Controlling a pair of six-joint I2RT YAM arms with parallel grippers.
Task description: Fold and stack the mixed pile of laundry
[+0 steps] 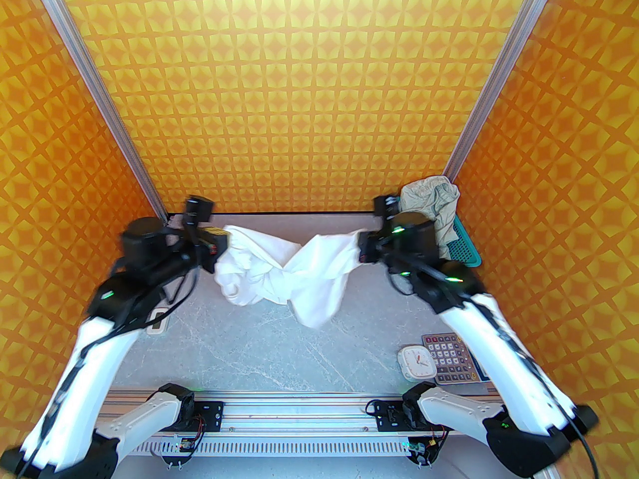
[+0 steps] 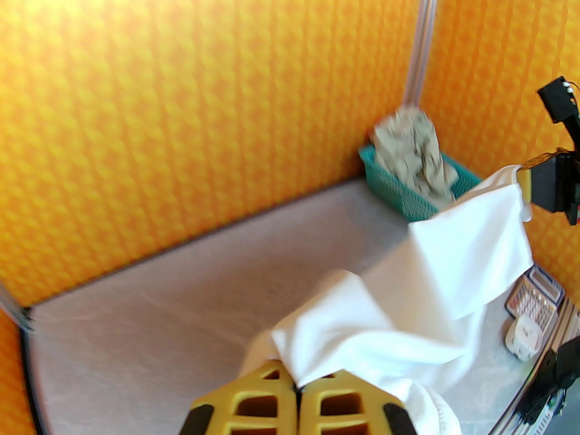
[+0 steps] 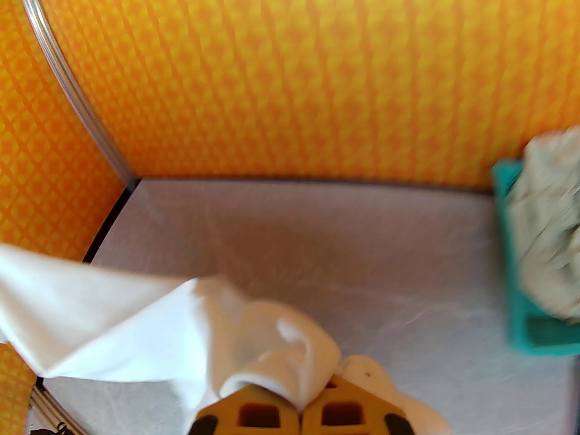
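T-shirt (image 1: pixel 299 272) strung mid-frame between both arms, twisted at its centre, loose folds hanging toward the table (image 1: pixel 239 347). Left gripper (image 2: pixel 297 390) pinched tight on one white edge. Right gripper (image 3: pixel 300 413) likewise clamped on the far end (cloth bunches over its tips). Held apart, presumably to spread it flat for folding. Shorts (image 1: pixel 429 200) sit heaped in the basket (image 1: pixel 465 250), right of centre by the back wall.

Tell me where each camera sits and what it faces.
Top external: above and behind the bases, looking down the table; both arms show.
Left wrist: faces the far right corner; left gripper shut on the T-shirt.
Right wrist: faces the back wall; right gripper shut on it too.
Shared: the T-shirt, and shorts in the teal basket.
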